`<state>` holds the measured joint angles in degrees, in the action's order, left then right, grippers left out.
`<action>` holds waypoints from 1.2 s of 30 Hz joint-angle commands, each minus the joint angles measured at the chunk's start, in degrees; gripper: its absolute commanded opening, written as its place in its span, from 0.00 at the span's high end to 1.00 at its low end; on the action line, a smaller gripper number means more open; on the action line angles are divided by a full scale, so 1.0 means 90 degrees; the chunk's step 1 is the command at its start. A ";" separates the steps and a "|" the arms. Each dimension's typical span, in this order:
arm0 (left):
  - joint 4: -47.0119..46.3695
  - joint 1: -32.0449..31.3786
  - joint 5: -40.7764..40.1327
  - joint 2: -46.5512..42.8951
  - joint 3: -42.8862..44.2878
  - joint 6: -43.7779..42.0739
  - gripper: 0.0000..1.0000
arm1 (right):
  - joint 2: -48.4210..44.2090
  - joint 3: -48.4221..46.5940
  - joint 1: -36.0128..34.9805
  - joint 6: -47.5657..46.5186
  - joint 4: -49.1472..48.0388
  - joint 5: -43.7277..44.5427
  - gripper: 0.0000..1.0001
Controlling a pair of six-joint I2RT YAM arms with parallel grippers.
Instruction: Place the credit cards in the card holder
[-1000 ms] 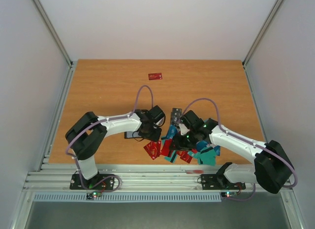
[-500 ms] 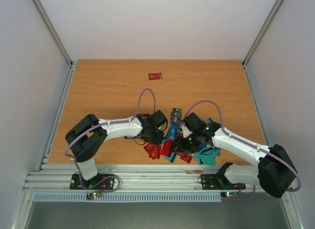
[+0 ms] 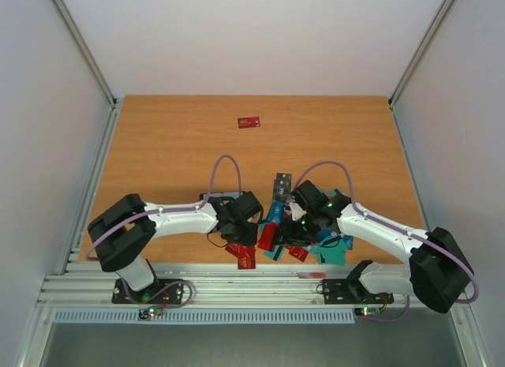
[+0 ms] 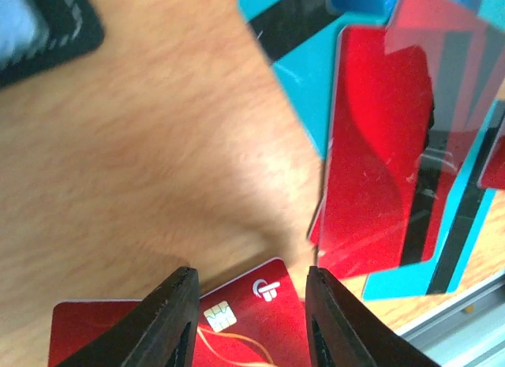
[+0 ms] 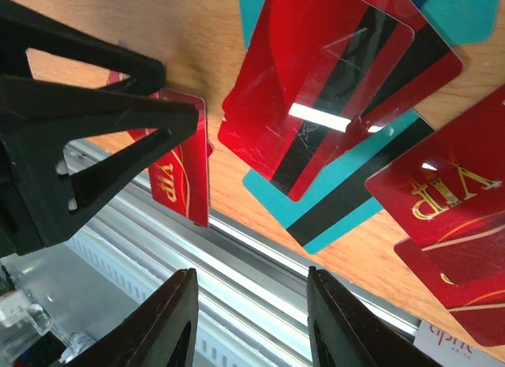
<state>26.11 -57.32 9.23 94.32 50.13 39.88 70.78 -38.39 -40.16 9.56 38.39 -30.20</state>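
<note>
A: When closing the left jaws, half open and empty, where to aim?
B: Astride red chip card (image 4: 237, 320) on worktop (image 4: 158, 170), near card holder (image 4: 67, 28); pry one edge. Right jaws: equally parted, empty, over credit cards (image 5: 331, 106).

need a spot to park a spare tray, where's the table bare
The whole far half of the table is bare wood, broken only by one lone red card near the back edge. Crowded: the near middle, where the credit cards are heaped.

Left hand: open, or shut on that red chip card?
Open: the left hand hovers, fingers apart, over the red chip card lying flat.
</note>
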 commanded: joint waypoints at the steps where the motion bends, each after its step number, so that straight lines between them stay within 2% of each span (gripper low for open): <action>1: 0.0588 -0.0037 0.0100 -0.0314 -0.0192 0.0435 0.60 | -0.0016 0.0019 -0.0039 0.0119 -0.0277 -0.0182 0.60; 11: 0.1224 -0.0039 -0.0225 -0.0902 0.0356 0.0258 0.62 | -0.0325 0.0616 -0.0036 0.0883 -0.1051 -0.0768 0.60; 16: 0.1189 -0.0037 0.0076 -0.1081 0.0157 -0.0006 0.67 | -0.0410 0.1008 -0.0046 0.1257 -0.1561 -0.1252 0.57; 21: 0.1130 -0.0028 0.0323 -0.0950 -0.0046 -0.0287 0.71 | -0.0795 0.1492 -0.0172 0.1960 -0.2118 -0.1184 0.54; 27: 0.1187 0.0066 0.0419 -0.0861 -0.0193 -0.0560 0.75 | -0.0725 0.1952 -0.1037 0.3167 -0.3210 -0.0487 0.50; 36: 0.0548 0.0275 0.0784 -0.0698 -0.0691 -0.0839 0.77 | 0.0663 0.1922 -0.2173 0.3982 -0.4925 0.0293 0.49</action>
<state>34.98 -55.57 14.11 86.67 46.11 34.46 72.75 -20.60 -56.95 40.27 4.03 -31.83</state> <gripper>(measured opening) 0.235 0.508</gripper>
